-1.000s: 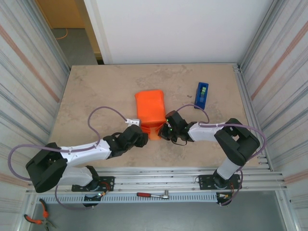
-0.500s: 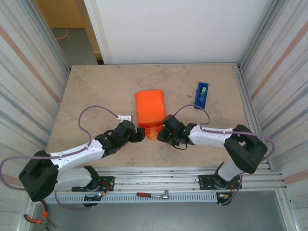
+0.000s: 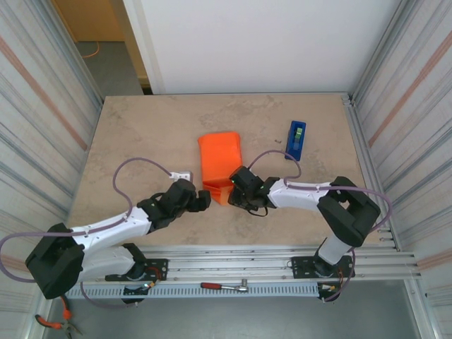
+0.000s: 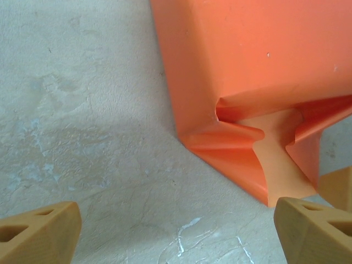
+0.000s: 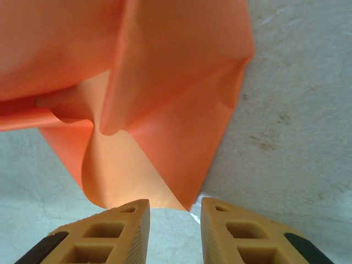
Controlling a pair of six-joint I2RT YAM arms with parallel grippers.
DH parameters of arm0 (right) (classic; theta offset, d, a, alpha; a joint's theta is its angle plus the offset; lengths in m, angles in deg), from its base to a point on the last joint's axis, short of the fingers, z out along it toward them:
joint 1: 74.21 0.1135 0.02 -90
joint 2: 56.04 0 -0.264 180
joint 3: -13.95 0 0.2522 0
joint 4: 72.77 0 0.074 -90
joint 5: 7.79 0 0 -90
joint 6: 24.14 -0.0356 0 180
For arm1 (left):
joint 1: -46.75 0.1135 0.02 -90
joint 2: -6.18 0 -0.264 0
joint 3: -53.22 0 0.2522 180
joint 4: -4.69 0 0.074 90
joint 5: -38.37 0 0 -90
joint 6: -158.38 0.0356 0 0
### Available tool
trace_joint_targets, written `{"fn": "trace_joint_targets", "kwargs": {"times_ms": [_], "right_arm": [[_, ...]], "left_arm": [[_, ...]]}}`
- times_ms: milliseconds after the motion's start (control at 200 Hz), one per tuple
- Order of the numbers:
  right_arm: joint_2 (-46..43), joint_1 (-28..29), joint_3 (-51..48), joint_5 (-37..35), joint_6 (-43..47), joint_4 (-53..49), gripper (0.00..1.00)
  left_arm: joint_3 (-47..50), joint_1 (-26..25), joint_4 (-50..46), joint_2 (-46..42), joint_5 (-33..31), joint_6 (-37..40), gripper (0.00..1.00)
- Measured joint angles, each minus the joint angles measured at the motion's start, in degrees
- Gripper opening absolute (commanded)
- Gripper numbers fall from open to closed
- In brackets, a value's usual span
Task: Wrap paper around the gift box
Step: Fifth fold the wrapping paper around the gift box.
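Observation:
The orange paper (image 3: 219,157) lies folded over a box-shaped bulk at the table's middle, and the gift box itself is hidden under it. A creased pointed flap (image 3: 221,193) sticks out at the near end, its paler underside showing (image 4: 275,159) (image 5: 118,165). My left gripper (image 3: 204,200) (image 4: 176,213) hovers just above the table left of the flap, fingers wide apart and holding nothing. My right gripper (image 3: 234,188) (image 5: 175,213) sits right of the flap, open by a narrow gap, with the flap's tip just ahead of its fingertips (image 5: 129,220).
A blue tape dispenser (image 3: 296,139) lies at the back right of the marble table (image 3: 141,134). Corrugated walls close in both sides. A ratchet (image 3: 224,285) and pliers (image 3: 53,322) lie below the table's front rail.
My right gripper is still at the flap's tip. My left gripper has shifted a little left of the flap. The parcel has not moved.

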Motion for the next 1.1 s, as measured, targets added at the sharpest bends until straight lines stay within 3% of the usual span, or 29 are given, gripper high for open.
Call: {"fn": "trace_joint_targets", "kwargs": {"times_ms": [566,762,992,1102], "right_arm": [[2.5,1.2,1.2,-1.3,-0.4,-1.4,0.29],[3.7,1.2,2.6,-1.6,-0.6,-2.6,0.2],[4.1,1.2,2.9,-2.1,-1.4,-3.1,0.0],[4.1,1.2,2.9,-2.3,-1.7,-3.2,0.0]], "left_arm": [[0.6,0.2,0.0,-0.3,0.9,0.0,0.91],[0.7,0.2,0.0,-0.4,0.9,0.0,0.91],[0.7,0.2,0.0,-0.8,0.9,0.0,0.91],[1.0,0.2,0.0,-0.9,1.0,0.0,0.91]]}}
